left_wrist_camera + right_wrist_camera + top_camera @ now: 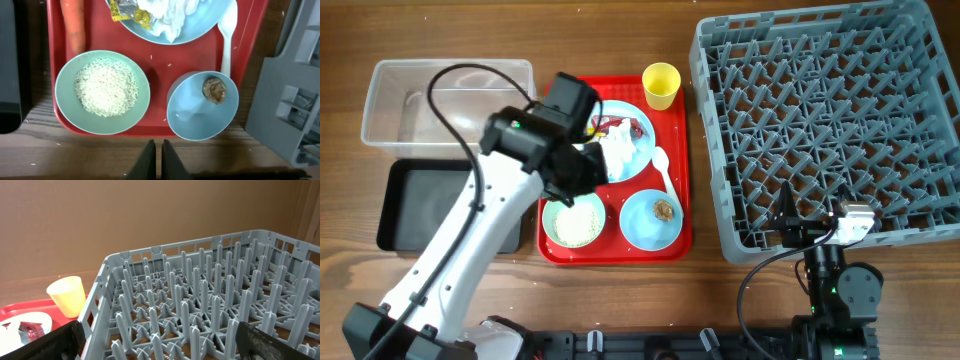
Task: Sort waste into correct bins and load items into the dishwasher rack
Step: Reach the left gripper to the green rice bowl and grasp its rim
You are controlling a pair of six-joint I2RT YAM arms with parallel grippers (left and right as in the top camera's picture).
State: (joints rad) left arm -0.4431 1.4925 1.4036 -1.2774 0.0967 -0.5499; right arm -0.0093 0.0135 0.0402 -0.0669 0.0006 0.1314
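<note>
- Grey plastic lattice dishwasher rack (pixel 820 120): right; right gripper (pixel 157 330) spread wide at near edge.
- Pale-green round bowl (pixel 65 102) of white rice grains (pixel 106 86): red flat tray (pixel 185 55), near left; left gripper (pixel 157 147) pinched closed, empty, nearby.

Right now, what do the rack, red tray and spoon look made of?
The dishwasher rack looks like matte grey moulded plastic, going by its thin lattice pegs. The red tray is probably plastic, smooth with a slight sheen. The spoon seems to be thin, glossy white plastic.
</note>
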